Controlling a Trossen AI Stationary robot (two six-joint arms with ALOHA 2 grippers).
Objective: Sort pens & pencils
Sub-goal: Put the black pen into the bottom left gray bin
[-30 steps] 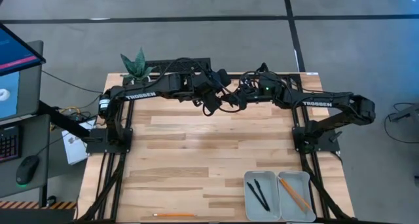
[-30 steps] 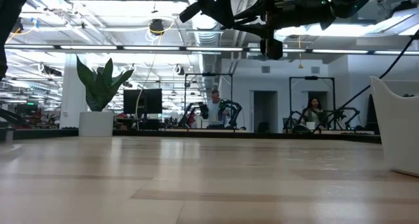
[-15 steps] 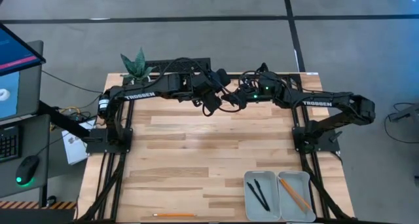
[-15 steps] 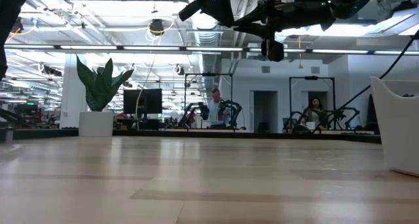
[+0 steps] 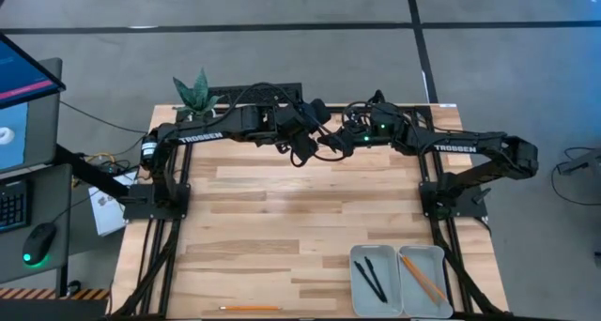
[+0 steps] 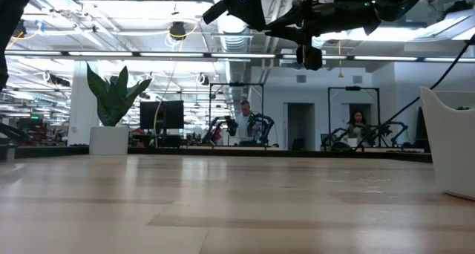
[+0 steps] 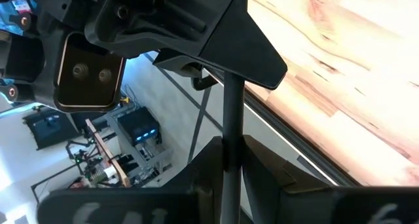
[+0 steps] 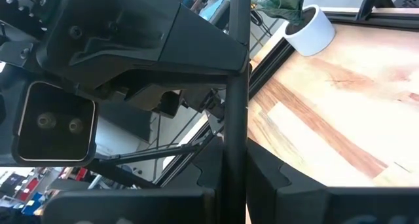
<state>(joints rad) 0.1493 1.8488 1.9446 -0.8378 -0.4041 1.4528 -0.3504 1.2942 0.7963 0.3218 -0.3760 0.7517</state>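
Almost no change from a second ago: both arms stay folded at the counter's [image 5: 300, 218] far edge, right gripper [image 5: 331, 145] shifted slightly. Left gripper [image 5: 302, 154] jaws narrow, holding a black pen. Right jaws closed on the same pen. Pens [image 5: 370, 279] lie in left tray [image 5: 356, 283], pencils [image 5: 423, 278] in right tray [image 5: 441, 282]; one pencil [image 5: 250, 308] at near edge.

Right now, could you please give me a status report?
Left gripper and right gripper meet at rear centre, both shut on one pen. Two pens in tray; one pencil loose at front edge. Nothing blocking.
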